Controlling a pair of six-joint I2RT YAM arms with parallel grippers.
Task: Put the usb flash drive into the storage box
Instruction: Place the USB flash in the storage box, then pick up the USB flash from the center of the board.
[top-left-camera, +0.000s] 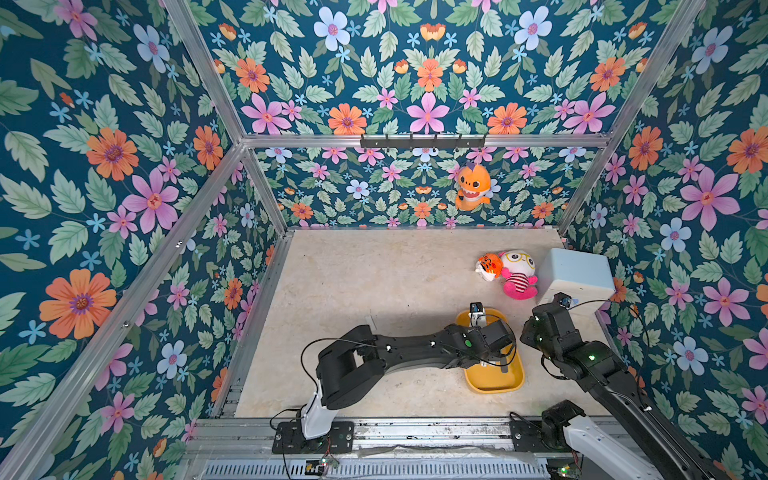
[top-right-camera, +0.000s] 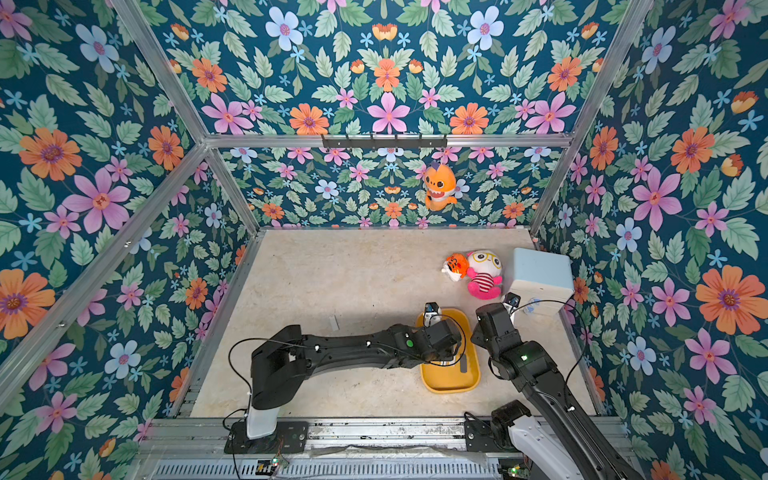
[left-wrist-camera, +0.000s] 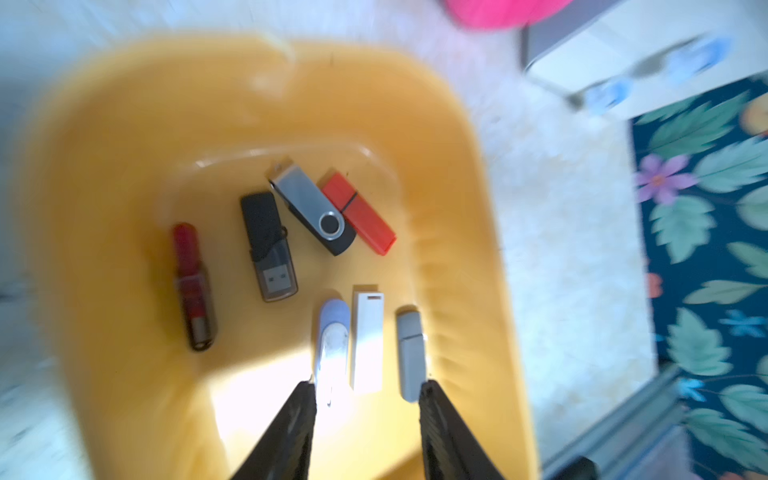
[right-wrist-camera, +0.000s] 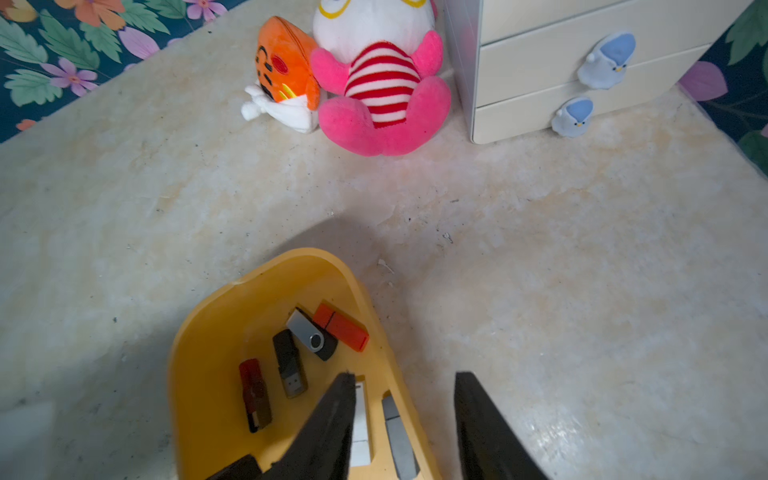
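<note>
The storage box (left-wrist-camera: 124, 124) is a shallow yellow tray, seen in both top views (top-left-camera: 494, 388) (top-right-camera: 451, 388) at the front right of the table. Several usb flash drives lie on its floor: a red one (left-wrist-camera: 193, 286), a black one (left-wrist-camera: 268, 245), a silver swivel one (left-wrist-camera: 311, 208), an orange one (left-wrist-camera: 359, 214), a lavender-white one (left-wrist-camera: 332, 340), a white one (left-wrist-camera: 368, 336) and a grey one (left-wrist-camera: 410, 353). My left gripper (left-wrist-camera: 369, 384) hangs open just above the last three, holding nothing. My right gripper (right-wrist-camera: 405, 374) stands open and empty over the box's right rim (right-wrist-camera: 199, 332).
A small pale grey stick (top-right-camera: 333, 323) lies on the table left of the box. Behind the box sit an orange plush (top-left-camera: 489, 267), a pink-and-white plush (top-left-camera: 517, 274) and a pale cabinet (top-left-camera: 575, 276). An orange plush (top-left-camera: 473, 187) hangs on the back wall. Floral walls enclose the table.
</note>
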